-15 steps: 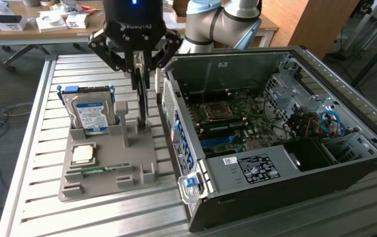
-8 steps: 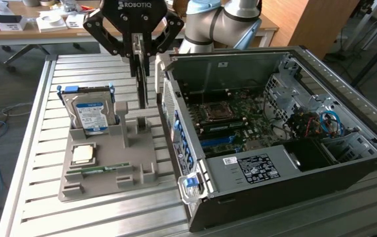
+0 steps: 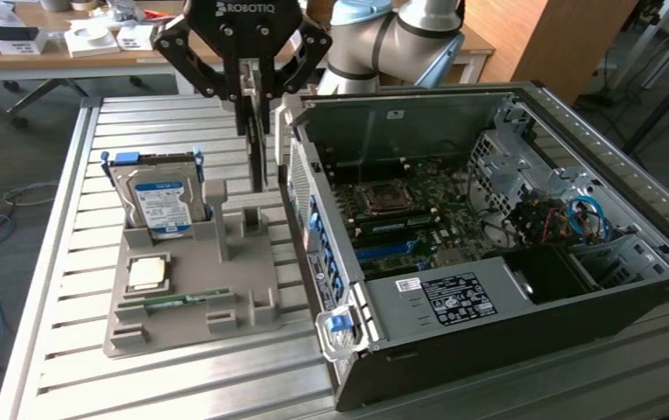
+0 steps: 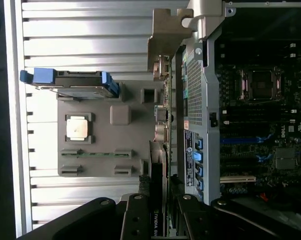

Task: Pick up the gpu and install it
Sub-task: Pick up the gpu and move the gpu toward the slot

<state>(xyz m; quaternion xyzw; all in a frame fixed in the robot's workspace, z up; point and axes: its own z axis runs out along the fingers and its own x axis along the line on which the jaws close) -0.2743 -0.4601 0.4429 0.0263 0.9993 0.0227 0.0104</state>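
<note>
One pincer (image 3: 255,105) clamps the gpu (image 3: 249,162) edge-on over the tray's (image 3: 235,271) edge, just beside the case (image 3: 487,367).

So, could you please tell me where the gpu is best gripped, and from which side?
By its upper edge, from straight above, with one finger on each flat face. The gpu hangs on edge, thin and upright, beside the open computer case and the grey holder, so a top-down pinch across its thickness suits it. The gripper holds it that way now.
</note>
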